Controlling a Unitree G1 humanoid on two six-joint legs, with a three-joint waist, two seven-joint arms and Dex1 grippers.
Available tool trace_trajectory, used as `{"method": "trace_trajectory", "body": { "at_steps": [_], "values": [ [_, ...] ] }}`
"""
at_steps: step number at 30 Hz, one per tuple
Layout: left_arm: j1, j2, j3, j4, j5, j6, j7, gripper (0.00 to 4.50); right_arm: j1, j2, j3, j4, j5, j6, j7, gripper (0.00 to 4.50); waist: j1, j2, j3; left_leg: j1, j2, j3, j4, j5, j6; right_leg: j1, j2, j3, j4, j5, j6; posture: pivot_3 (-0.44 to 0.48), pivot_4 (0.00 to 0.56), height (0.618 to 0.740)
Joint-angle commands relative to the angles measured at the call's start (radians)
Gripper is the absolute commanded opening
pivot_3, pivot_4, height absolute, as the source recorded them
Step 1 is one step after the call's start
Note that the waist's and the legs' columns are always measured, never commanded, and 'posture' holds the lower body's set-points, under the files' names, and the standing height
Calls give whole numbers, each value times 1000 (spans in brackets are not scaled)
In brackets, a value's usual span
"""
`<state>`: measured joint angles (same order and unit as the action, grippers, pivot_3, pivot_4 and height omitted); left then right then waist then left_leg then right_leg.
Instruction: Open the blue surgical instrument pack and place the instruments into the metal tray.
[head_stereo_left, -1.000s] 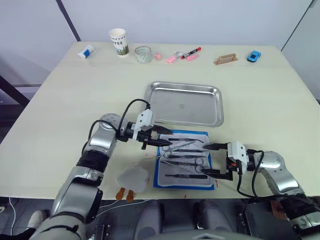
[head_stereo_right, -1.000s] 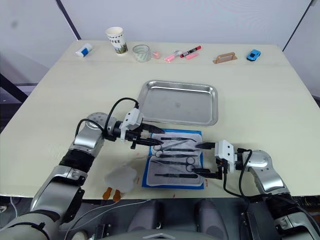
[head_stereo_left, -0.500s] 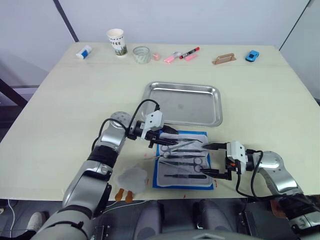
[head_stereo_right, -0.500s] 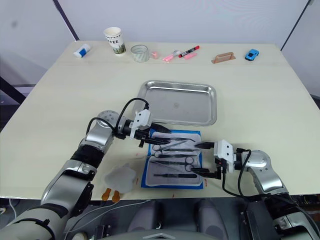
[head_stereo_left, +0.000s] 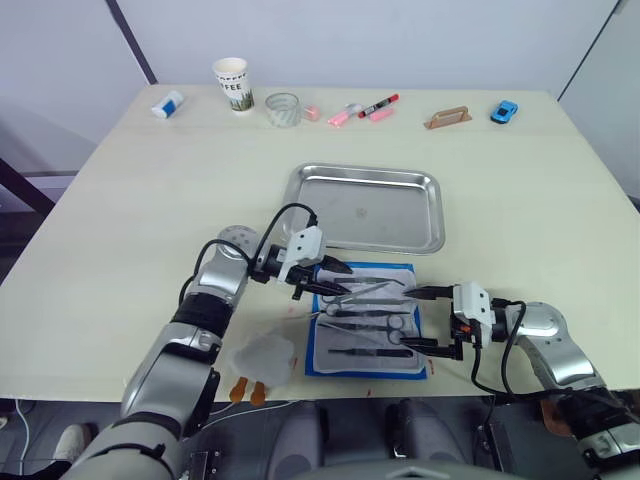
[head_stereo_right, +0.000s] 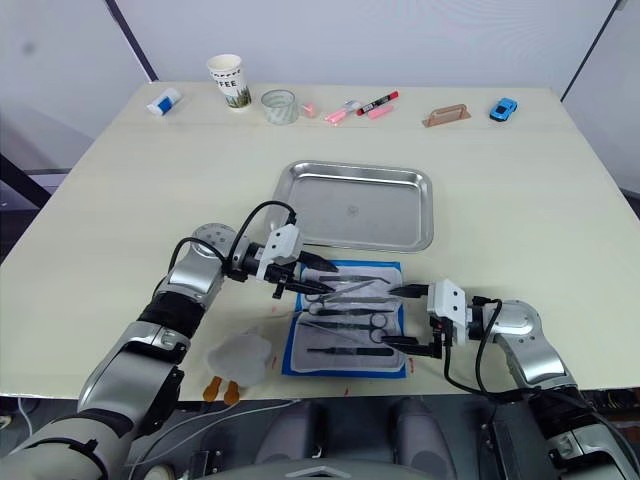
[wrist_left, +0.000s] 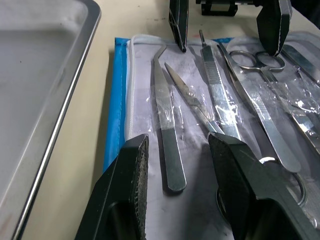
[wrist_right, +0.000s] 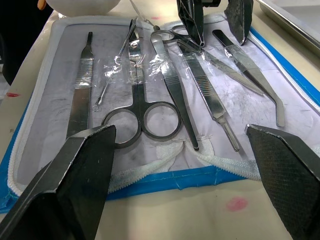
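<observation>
Hovering spread over the instruments (wrist_left: 215, 100), the left pincer (head_stereo_left: 328, 281) grips nothing; its wrist view shows tweezers between the fingers. Right pincer (head_stereo_left: 422, 320) gapes wide at the opened blue surgical instrument pack (head_stereo_left: 322, 350), lower centre. Above, the metal tray (head_stereo_left: 368, 208) sits on the bench (head_stereo_left: 150, 190).

The two eye views look down from high up over the whole table (head_stereo_left: 120, 200). Each wrist view sits low and very close, looking across the open blue surgical instrument pack (wrist_left: 116, 100) from opposite ends. All four views share the pack and its instruments (wrist_right: 145, 90).
</observation>
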<state>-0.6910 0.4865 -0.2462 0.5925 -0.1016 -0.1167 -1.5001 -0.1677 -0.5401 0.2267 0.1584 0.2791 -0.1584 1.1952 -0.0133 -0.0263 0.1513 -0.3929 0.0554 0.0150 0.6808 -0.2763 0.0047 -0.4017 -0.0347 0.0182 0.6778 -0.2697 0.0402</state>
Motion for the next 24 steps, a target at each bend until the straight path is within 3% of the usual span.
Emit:
{"method": "trace_trajectory", "body": {
  "at_steps": [1, 8, 12, 13, 14, 16, 24],
  "values": [
    [4, 11, -8, -10, 16, -2, 12, 2055, 30, 1, 39, 71, -87, 29, -38, 4500, 0, 0, 0, 0, 0, 0, 0, 0, 0, 0, 0, 0, 0, 0, 0, 0, 150, 737],
    [3, 12, -21, 1, 46, 18, 32, 2055, 34, 5, 39, 70, -87, 28, -44, 4500, 0, -1, -1, 0, 0, 0, 0, 0, 0, 0, 0, 0, 0, 0, 0, 0, 150, 737],
    [6, 13, -27, 3, 56, 22, 30, 924, 32, 7, 39, 73, -88, 26, -45, 4500, 0, -1, -1, 2, 0, 0, -1, 0, 0, 1, 0, 0, 0, 0, 0, 0, 150, 737],
    [10, 14, -29, 1, 58, 23, 30, 924, 33, 8, 39, 73, -88, 26, -46, 4500, 0, -1, -1, 2, 0, 0, -1, 0, 0, 1, 0, 0, 0, 0, 0, 0, 150, 737],
    [13, 14, -30, -1, 60, 23, 30, 458, 33, 9, 39, 73, -88, 25, -46, 4500, 0, -1, -1, 2, 0, 0, -1, 0, 0, 1, 0, 0, 0, 0, 0, 0, 150, 737],
    [16, 16, -32, -2, 61, 26, 33, 74, 32, 10, 39, 74, -89, 24, -46, 4500, -1, -2, -2, 3, 0, 0, -1, 0, 0, 3, 0, 0, 0, 0, 0, 0, 150, 737],
    [16, 17, -21, -33, 44, 37, 38, 74, 32, 12, 41, 75, -92, 25, -44, 4500, -1, -3, -3, 12, 0, 3, -7, 0, 0, 8, 0, 3, -1, -1, -2, 0, 150, 737]
  ]
}}
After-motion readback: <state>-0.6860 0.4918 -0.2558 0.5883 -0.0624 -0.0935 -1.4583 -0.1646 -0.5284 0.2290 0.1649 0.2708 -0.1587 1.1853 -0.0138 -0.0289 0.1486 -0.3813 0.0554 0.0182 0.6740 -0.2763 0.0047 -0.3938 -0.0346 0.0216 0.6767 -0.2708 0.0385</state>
